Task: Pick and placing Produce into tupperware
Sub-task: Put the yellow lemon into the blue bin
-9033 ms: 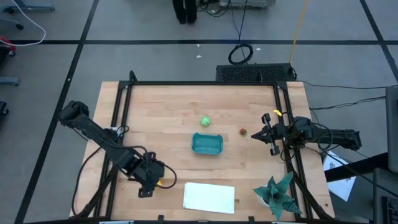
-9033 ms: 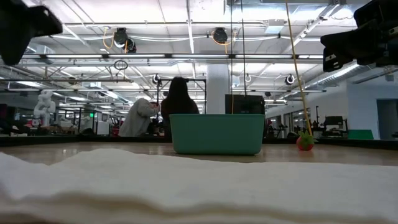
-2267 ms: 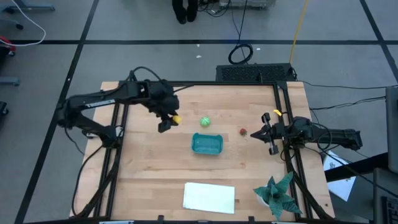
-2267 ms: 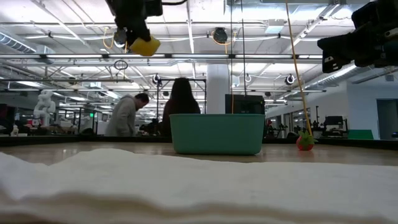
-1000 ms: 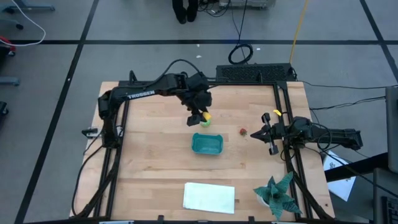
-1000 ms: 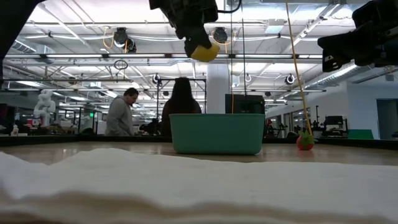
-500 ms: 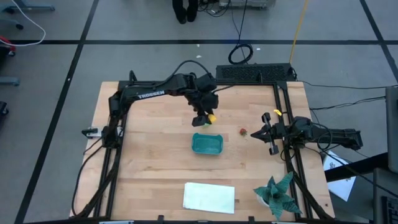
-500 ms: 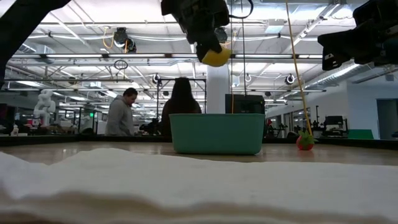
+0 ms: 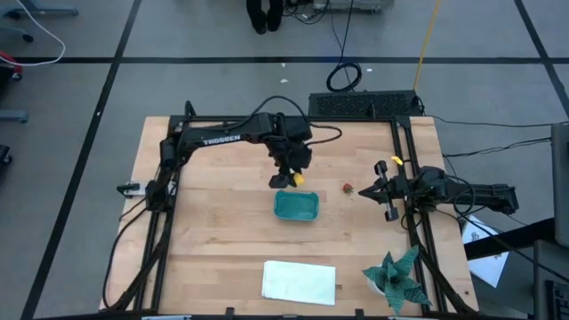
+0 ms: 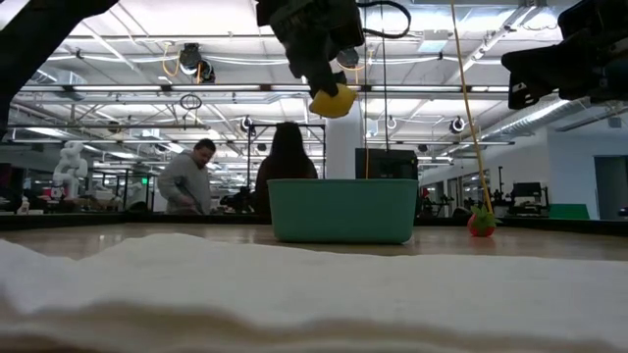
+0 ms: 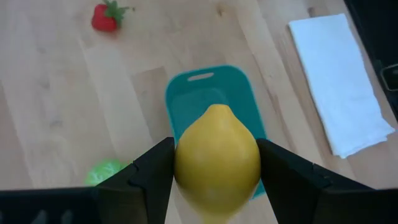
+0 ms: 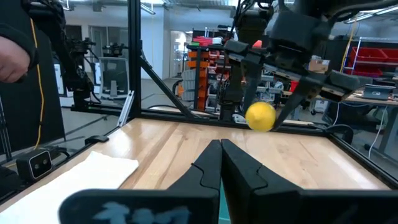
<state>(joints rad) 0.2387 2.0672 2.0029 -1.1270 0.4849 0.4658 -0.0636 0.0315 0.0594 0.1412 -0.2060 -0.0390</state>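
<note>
My left gripper point(image 9: 297, 179) is shut on the yellow lemon point(image 11: 216, 155), high above the table, just beyond the far rim of the teal tub point(image 9: 296, 205). The lemon also shows in the low view point(image 10: 334, 100) and in the right wrist view point(image 12: 260, 116). The tub point(image 11: 211, 106) rests flat on the table at its middle. The light green ball point(image 11: 106, 173) lies on the wood beside the tub's far side, hidden under my left gripper in the high view. The small red piece point(image 9: 348, 188) lies to the tub's right. My right gripper point(image 9: 384, 188) is shut and empty at the right edge. My left gripper pinches the lemon's two sides at its widest part point(image 11: 180, 163) between its two fingers point(image 11: 148, 174). The fingers slant down from above. The lemon is lifted clear of the table, its pointed end point(image 11: 216, 109) facing away from the wrist, toward the tub.
A flat white folded cloth point(image 9: 300, 282) lies at the near edge. A spiky teal-green plant point(image 9: 397, 276) stands at the near right corner. Black frame rails point(image 9: 169, 178) run along both sides of the table. People show in the room beyond point(image 10: 285, 167).
My left gripper has carried the lemon from over the table's near left toward the right and far edge, to just beyond the tub, and has come up slightly. It stays shut on the lemon.
</note>
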